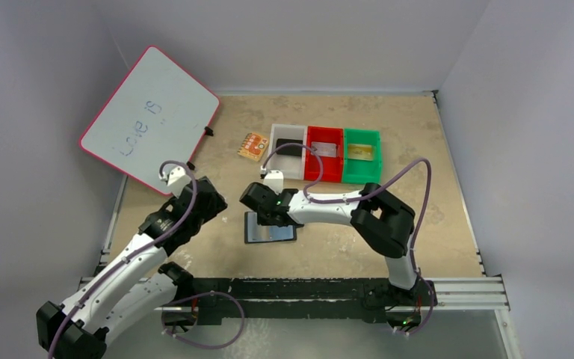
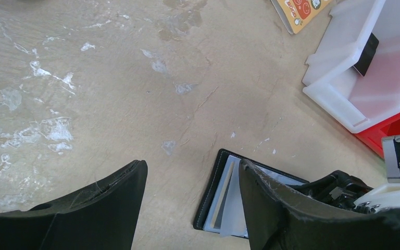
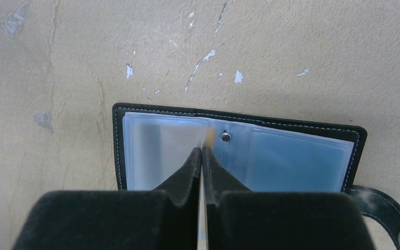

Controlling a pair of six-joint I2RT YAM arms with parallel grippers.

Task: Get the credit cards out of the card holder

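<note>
The black card holder [image 1: 273, 230] lies open on the table, pale blue sleeves up [image 3: 291, 156], its strap tab [image 3: 390, 219] at the right. My right gripper [image 3: 202, 150] stands over its middle, shut, with no card to be seen between its fingers. A tan strip shows among the sleeves in the left wrist view [image 2: 224, 191]. My left gripper [image 2: 192, 177] is open and empty, just left of the holder [image 2: 211, 195]. A silver-grey card [image 1: 327, 149] lies in the red bin and a gold-tan card [image 1: 362, 152] in the green bin.
White [image 1: 276, 161], red [image 1: 308, 161] and green [image 1: 377, 161] bins stand in a row behind the holder; the white one holds a black block [image 1: 290, 148]. An orange patterned square [image 1: 252, 145] lies left of them. A whiteboard [image 1: 149, 120] leans at the back left.
</note>
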